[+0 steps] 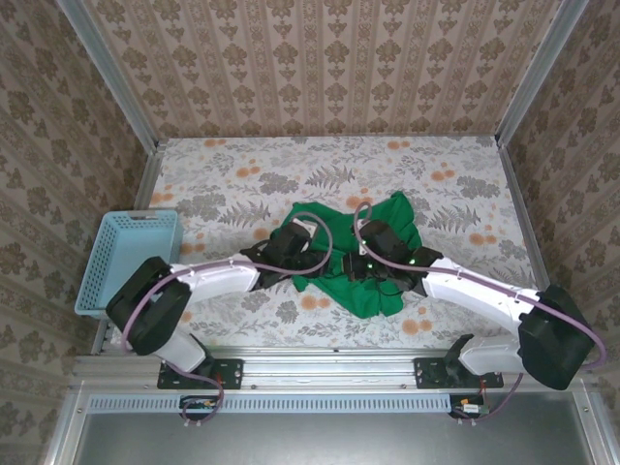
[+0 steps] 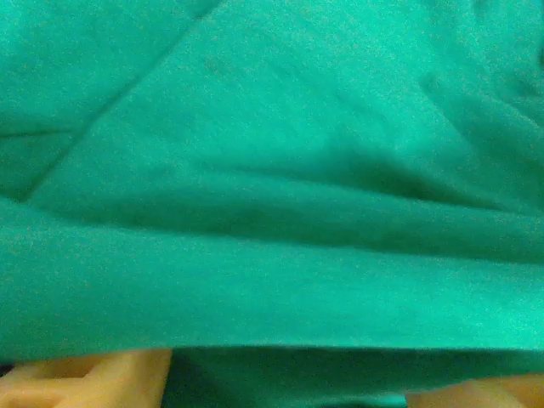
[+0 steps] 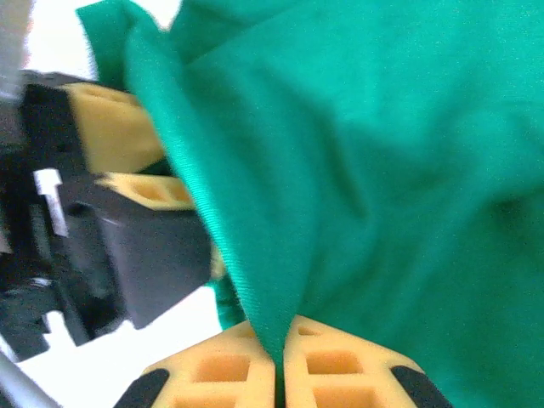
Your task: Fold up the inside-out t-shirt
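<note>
The t-shirt point(image 1: 373, 295) lies bunched in the middle of the bench point(image 1: 242, 174), between both arms. The right tool point(image 3: 279, 340) is pinched shut on a raised fold. The left tool point(image 2: 280, 387), jaws spread, faces it close by, with cloth hanging across its mouth.

t-shirt point(image 1: 373, 291): soft thin green cloth, matt, fine weave | right gripper point(image 3: 278, 361): matt yellow plastic with holes | basket point(image 1: 97, 271): light blue plastic, smooth, grid of holes | table point(image 1: 465, 184): flower-print cover, matt | rail point(image 1: 329, 363): grey metal, a bit shiny | left arm point(image 1: 218, 279), right arm point(image 1: 475, 291): smooth white shells, a bit glossy
</note>
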Available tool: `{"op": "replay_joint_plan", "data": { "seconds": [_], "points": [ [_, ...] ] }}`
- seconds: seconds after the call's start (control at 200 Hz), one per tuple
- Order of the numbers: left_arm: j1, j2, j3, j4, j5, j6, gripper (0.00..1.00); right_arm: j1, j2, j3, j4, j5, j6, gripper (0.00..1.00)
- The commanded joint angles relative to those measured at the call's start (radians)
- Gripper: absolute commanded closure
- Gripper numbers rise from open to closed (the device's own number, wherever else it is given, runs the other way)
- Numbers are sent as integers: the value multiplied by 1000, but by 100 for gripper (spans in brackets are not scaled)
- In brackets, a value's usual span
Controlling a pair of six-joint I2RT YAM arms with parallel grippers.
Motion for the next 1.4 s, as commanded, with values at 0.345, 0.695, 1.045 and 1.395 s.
{"op": "replay_joint_plan", "data": {
  "seconds": [0.345,0.695,1.045,1.395],
  "points": [
    [98,220,264,-82,91,-15,31,-106,173,108,-94,226,-103,65],
    [180,159,168,12,182,-80,35,120,52,120,-137,245,-67,57],
    [204,157,144,30,235,-80,39,149,294,222,-116,315,-55,57],
    [209,180,143,15,235,-88,46,150,432,297,-184,448,-50,64]
  ]
}}
